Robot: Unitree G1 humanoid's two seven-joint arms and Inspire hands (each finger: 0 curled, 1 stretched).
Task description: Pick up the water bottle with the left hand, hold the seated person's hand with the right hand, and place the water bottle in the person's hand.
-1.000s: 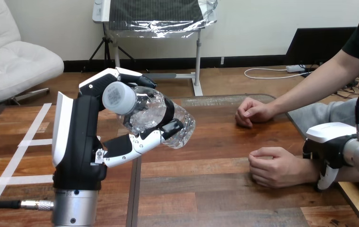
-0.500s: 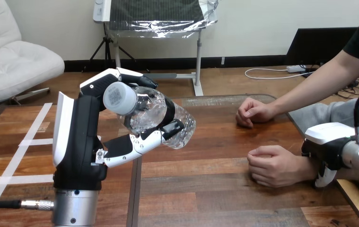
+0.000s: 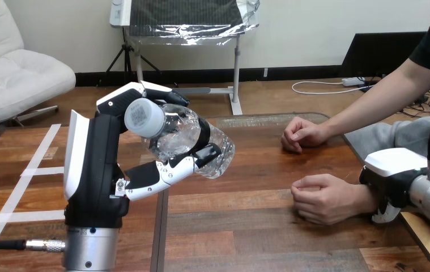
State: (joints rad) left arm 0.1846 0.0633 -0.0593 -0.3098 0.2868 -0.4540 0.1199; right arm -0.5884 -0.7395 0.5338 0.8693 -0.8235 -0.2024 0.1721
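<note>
Left hand [image 3: 94, 164] grasps the bottle [image 3: 187, 139], fingers and thumb wrapped round it, raised above the table [image 3: 246, 238] at the 9 o'clock side. The bottle's long axis runs from cap at 10 o'clock to base at 4 o'clock. Person's near hand [image 3: 326, 198] sits at 4 o'clock from the base, well apart, a loose fist. Right hand [image 3: 394, 177] is clasped round that wrist at 3 o'clock.

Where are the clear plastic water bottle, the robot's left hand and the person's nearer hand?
clear plastic water bottle [image 3: 177, 133], head view, crumpled clear body.
left hand [image 3: 96, 170], head view, black body below the fingers.
person's nearer hand [image 3: 321, 198], head view, back of the loose fist.
</note>
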